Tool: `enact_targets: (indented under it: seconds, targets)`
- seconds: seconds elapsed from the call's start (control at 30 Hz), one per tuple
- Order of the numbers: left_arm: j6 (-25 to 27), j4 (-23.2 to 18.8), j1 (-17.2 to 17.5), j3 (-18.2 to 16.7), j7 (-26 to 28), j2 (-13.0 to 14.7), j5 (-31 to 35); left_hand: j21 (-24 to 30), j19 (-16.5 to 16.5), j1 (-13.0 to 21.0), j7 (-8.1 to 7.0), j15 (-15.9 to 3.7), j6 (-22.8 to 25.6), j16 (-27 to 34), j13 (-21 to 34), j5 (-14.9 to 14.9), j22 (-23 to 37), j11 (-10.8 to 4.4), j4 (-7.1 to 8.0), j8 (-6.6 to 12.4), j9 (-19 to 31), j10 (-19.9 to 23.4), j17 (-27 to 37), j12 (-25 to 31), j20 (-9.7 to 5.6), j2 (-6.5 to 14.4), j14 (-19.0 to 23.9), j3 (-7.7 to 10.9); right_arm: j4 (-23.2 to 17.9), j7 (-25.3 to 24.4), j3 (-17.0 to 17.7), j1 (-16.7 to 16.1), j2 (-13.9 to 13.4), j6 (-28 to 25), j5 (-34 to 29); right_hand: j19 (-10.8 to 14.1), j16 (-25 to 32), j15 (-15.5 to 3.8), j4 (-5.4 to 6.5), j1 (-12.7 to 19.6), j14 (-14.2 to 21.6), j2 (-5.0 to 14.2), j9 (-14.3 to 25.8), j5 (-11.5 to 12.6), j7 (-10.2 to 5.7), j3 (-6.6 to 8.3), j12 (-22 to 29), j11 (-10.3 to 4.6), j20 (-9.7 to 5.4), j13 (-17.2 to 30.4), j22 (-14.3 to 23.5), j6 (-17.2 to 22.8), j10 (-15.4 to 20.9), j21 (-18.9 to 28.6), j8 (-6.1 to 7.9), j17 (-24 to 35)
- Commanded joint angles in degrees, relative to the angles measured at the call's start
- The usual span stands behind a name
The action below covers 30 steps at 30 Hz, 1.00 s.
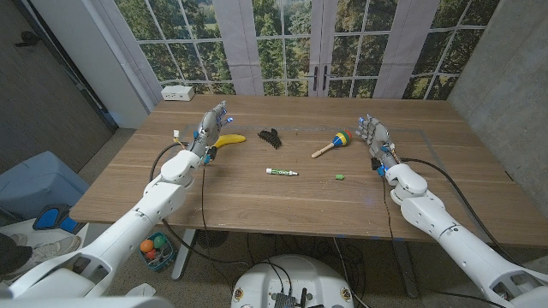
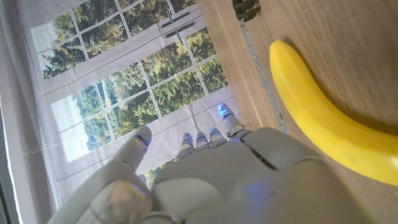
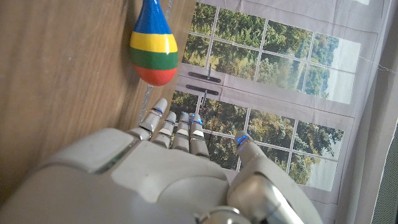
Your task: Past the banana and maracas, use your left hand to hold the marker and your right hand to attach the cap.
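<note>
A white marker (image 1: 282, 173) with a green end lies on the table's middle, and its small green cap (image 1: 340, 177) lies apart to its right. Beyond them are a yellow banana (image 1: 229, 139) (image 2: 323, 124) on the left and a striped maraca (image 1: 332, 143) (image 3: 153, 46) on the right. My left hand (image 1: 208, 126) (image 2: 205, 180) stands open just left of the banana, fingers forward, holding nothing. My right hand (image 1: 375, 136) (image 3: 180, 168) stands open to the right of the maraca, also holding nothing.
A black clip-like object (image 1: 271, 137) lies between banana and maraca. A white box (image 1: 178, 92) sits at the far left corner of the wooden table (image 1: 257, 205). Cables run from both arms. Windows stand behind the table; a basket of balls (image 1: 157, 251) is on the floor.
</note>
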Motion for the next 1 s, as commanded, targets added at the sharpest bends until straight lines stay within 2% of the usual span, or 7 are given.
enact_targets:
  seconds: [0.03, 0.3, 0.57, 1.0]
  targets:
    - [-1.0, -1.6, -1.8, 1.6, 2.6, 1.4, 6.7, -0.2, -4.3, 0.7, -0.29, -0.85, 0.4, 0.3, 0.1, 0.1, 0.1, 0.04, -0.41, 0.27, 0.2, 0.4, 0.2, 0.1, -0.90, 3.4, 0.3, 0.15, 0.8, -1.2, 0.1, -0.2, 0.3, 0.2, -0.4, 0.5, 0.4, -1.77, -0.10, -0.1, 0.4, 1.57, 0.2, 0.0, 0.00, -0.28, 0.3, 0.10, -5.25, 0.2, 0.3, 0.7, 0.8, -0.3, 0.20, 0.0]
    - [-0.4, -4.1, -2.6, 2.9, 4.8, 2.9, 12.5, -0.7, -3.8, 1.1, -0.41, -0.93, 0.7, 0.2, 0.1, -0.1, 0.1, -0.19, -1.31, 0.17, 0.2, 1.0, 0.1, 0.2, -0.59, 3.2, 0.8, -0.07, 1.7, -1.2, 0.3, -0.2, 0.7, 0.8, -0.2, 1.0, 0.4, -1.58, -0.34, 0.1, 0.6, 1.59, 0.2, 0.0, 0.18, -0.37, 0.3, 0.07, -5.03, 0.2, 0.3, 0.9, 1.0, -0.6, 0.19, -0.1]
    - [-0.7, -5.5, -3.1, 3.8, 4.8, 4.0, 15.9, -1.0, -2.6, 1.5, -0.62, -1.15, 1.8, 0.4, 0.1, -0.4, 0.2, -0.32, -2.23, 0.33, 0.2, 2.1, 0.1, 0.2, -0.34, 3.1, 1.9, -0.32, 1.3, -1.6, 0.6, -0.8, 0.5, 1.0, -0.3, 1.4, 0.5, -1.41, -0.42, 0.1, 0.8, 1.69, 0.2, -0.1, 0.39, -0.50, 0.2, 0.18, -4.68, 0.2, 0.3, 1.2, 1.3, -0.9, 0.18, -0.1]
    - [2.6, -12.5, -2.1, 4.4, 7.5, 7.4, 24.3, -1.7, -1.5, 1.9, -1.34, -1.67, 2.9, 0.3, 0.1, -0.6, 0.2, -0.97, -3.28, 0.34, 0.2, 3.1, 0.1, 0.3, -0.45, 3.0, 2.7, -0.49, 0.0, -2.2, 1.5, -2.9, 0.3, 2.7, 0.1, 2.2, 0.6, -1.02, -0.58, 0.1, 1.0, 1.68, 0.2, -0.2, 0.68, -0.76, 0.2, 0.18, -4.29, 0.2, 0.3, 1.6, 1.7, -1.3, 0.14, 0.0]
